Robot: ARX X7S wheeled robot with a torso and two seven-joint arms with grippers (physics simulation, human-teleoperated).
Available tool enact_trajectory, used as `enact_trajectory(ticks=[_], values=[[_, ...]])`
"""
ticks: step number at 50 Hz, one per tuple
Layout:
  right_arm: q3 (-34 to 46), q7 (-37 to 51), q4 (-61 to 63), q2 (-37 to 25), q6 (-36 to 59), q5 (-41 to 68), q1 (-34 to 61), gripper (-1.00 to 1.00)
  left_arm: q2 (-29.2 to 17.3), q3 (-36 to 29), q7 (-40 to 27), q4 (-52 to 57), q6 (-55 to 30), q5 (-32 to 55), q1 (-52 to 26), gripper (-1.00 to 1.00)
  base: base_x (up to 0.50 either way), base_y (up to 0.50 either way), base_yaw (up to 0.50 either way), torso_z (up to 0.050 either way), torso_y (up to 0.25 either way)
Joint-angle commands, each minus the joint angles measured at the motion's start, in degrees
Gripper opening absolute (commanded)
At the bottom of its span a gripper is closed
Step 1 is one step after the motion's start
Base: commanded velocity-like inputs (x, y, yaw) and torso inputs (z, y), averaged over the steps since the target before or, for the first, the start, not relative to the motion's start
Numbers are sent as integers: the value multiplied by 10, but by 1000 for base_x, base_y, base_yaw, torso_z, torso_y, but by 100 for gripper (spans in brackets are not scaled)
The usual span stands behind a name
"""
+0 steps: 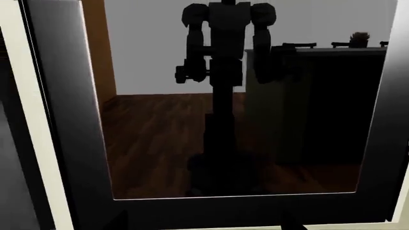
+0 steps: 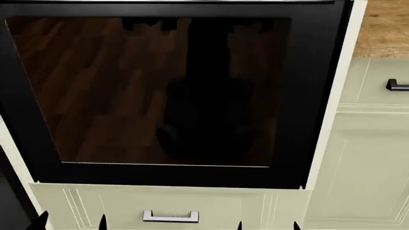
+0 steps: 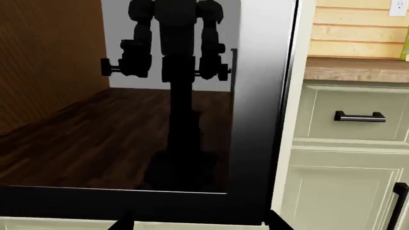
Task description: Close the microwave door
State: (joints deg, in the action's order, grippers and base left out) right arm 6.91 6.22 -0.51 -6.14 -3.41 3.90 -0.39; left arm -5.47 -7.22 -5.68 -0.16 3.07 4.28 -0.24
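Two end effectors below microwave door (image 2: 160,96)

One microwave door (image 2: 160,96) – glossy black, two drawer handles (image 2: 170,216), one countertop (image 3: 355,69)

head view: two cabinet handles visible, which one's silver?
The silver bar handle on the cream drawer below the black glass microwave door. The other, the black handle on the right-hand cream drawer, is dark and cut off by the frame edge.

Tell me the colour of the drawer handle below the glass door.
The drawer handle is silver metal, on a pale cream-green drawer front; the head view shows it best.
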Motion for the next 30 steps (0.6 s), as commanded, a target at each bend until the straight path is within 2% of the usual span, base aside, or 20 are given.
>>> enact_trajectory(ticks=[1,30], values=[[10,9,-3,-6,-6,0,1,100,-7,-9,-9,2,-1,6,-2,100,0,500,0,0,0],[24,28,2,-20,-5,5,-1,100,-21,-26,-25,1,3,17,-4,100,0,500,0,0,0]])
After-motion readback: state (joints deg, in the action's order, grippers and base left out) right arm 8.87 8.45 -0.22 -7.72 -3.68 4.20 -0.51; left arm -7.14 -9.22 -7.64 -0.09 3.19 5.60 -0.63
